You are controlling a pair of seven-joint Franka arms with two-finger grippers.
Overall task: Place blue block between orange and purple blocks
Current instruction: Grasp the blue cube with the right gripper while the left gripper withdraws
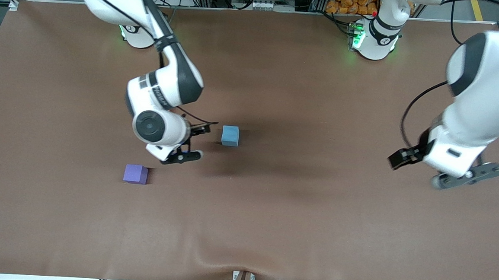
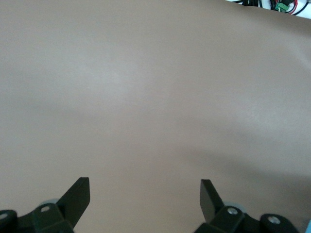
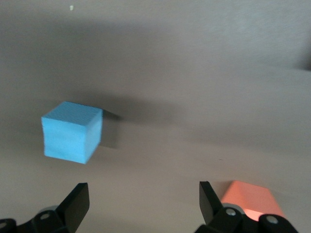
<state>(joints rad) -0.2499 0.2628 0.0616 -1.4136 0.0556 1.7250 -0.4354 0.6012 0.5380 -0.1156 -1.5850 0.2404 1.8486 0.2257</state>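
The brown desk (image 1: pixel 270 228) carries three cubes. The left gripper (image 1: pixel 442 169) moves over bare cloth at its own end, jaws released and empty. The right gripper (image 1: pixel 191 141) hovers close beside the blue block (image 1: pixel 230 135), jaws released, and is plainly the nearer arm. The purple block (image 1: pixel 135 173) sits nearer the front camera. The orange block (image 3: pixel 250 199) shows only in the right wrist view, just beside those jaws.
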